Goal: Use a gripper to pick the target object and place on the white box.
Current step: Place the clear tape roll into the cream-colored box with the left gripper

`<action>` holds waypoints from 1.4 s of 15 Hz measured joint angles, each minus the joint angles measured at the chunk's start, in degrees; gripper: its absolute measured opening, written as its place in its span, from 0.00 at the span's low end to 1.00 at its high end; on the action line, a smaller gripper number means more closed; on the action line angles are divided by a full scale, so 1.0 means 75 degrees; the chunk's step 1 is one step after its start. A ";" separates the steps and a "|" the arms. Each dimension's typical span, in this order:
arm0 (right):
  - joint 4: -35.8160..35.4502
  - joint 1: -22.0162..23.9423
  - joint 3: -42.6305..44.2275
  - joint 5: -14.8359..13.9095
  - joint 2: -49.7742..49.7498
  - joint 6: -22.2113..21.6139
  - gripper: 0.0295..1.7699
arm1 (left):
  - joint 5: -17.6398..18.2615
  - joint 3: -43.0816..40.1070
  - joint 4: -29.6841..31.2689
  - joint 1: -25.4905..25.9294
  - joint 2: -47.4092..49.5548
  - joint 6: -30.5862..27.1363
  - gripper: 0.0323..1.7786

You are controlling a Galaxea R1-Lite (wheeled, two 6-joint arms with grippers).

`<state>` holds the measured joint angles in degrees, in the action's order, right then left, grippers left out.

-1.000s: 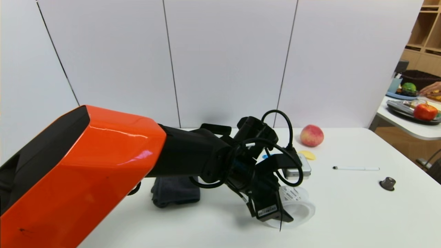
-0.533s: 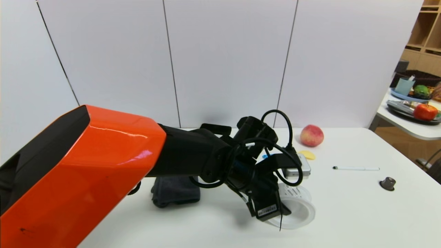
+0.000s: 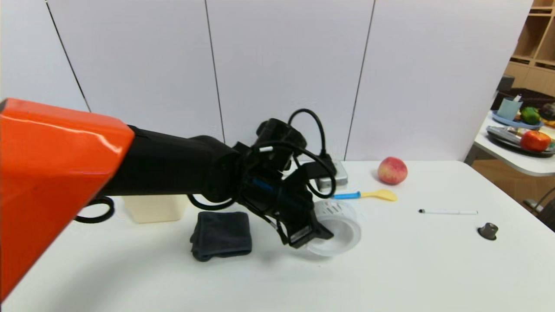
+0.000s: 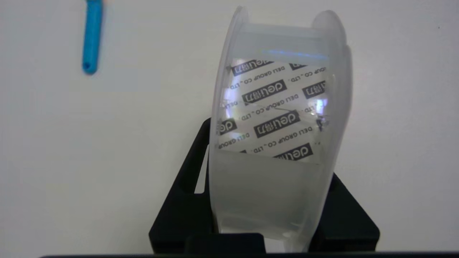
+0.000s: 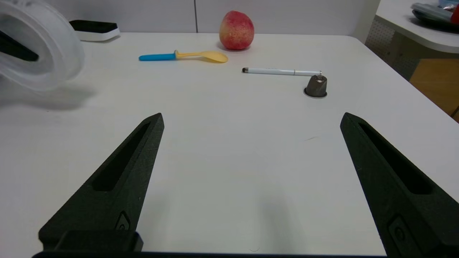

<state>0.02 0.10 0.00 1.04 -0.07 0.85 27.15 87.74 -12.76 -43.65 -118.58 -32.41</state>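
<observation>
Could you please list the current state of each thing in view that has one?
Left pincer: shut on spool, off the table.
Spool: held, tilted, lifted; shadow beneath.
Right pincer: open, empty, low over table.
Box: upright, behind left arm; inside hidden.
Cloth: folded, lying flat.
Spoon: lying flat.
Pen: lying flat.
Peach: resting on table.
</observation>
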 joint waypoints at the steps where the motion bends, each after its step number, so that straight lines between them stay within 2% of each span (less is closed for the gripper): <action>1: -0.0003 0.0000 0.0000 0.0002 0.0000 0.0003 0.96 | -0.0003 -0.0239 0.0000 0.0333 0.0294 -0.0015 0.32; 6: -0.0003 0.0000 0.0000 0.0000 0.0000 -0.0002 0.96 | -0.0005 -0.1092 -0.0007 0.2521 0.1681 -0.0085 0.32; 12: -0.0003 0.0000 0.0000 0.0000 0.0000 -0.0002 0.96 | 0.0007 -0.1107 -0.0054 0.4771 0.2724 -0.0055 0.32; 16: -0.0003 0.0000 0.0000 0.0002 0.0000 0.0000 0.96 | 0.0007 -0.1084 -0.0397 0.5715 0.3046 -0.0068 0.32; 21: 0.0000 0.0000 0.0000 0.0002 0.0000 0.0000 0.96 | 0.0015 -0.1144 -0.0631 0.6326 0.2955 -0.0307 0.32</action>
<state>0.02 0.10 0.00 1.05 -0.07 0.85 27.26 79.15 -17.49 3.79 -96.42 -34.72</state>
